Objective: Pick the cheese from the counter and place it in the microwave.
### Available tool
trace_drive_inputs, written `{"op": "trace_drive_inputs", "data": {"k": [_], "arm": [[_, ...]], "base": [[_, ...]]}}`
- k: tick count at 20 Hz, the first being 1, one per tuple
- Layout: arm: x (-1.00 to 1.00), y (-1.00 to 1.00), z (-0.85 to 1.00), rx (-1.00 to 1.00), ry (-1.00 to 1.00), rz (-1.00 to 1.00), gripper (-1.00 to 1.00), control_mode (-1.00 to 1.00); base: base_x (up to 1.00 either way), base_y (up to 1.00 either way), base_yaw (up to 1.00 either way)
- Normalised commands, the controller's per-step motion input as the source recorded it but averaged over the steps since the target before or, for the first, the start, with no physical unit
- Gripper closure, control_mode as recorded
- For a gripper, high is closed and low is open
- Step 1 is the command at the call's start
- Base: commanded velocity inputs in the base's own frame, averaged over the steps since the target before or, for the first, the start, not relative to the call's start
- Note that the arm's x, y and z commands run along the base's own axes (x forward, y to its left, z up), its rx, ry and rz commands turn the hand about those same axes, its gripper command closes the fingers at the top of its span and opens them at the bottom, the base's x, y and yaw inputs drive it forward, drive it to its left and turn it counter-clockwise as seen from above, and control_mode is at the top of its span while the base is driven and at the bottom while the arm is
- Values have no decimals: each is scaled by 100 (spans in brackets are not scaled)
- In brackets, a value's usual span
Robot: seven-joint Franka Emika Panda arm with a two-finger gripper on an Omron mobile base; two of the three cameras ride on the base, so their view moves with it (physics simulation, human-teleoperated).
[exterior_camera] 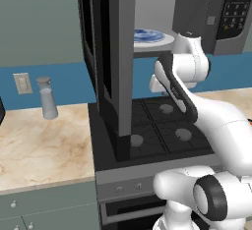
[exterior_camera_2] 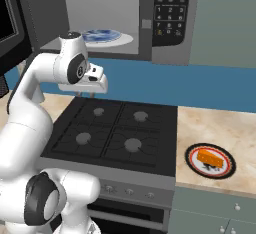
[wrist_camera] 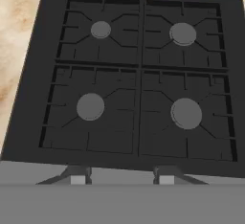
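hovering gripper point(wrist_camera: 118, 179) over stovetop point(wrist_camera: 139, 79) | pointing down | jaws apart, empty

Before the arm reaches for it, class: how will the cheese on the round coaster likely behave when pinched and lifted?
The cheese looks like a small solid block, so probably stiff and light. Its flat faces should suit the jaws and make rolling unlikely. Lying loose on a coaster, it may slide if nudged sideways.

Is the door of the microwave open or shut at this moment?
Open. The microwave shows its pale interior with a blue plate inside, and the dark door stands swung out over the stovetop.
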Motion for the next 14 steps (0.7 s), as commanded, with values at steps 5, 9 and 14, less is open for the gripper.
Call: {"op": "trace_drive_inputs", "data": {"k": [5,9,14], "arm": [[-29,-17,-18,0,0,0,-100,-100],[-43,-81,-54,-1,0,0,-100,-100],[-23,-100,-47,0,1,5,-100,-100]], "base": [[0,0,0],[0,0,0],[0,0,0]]}}
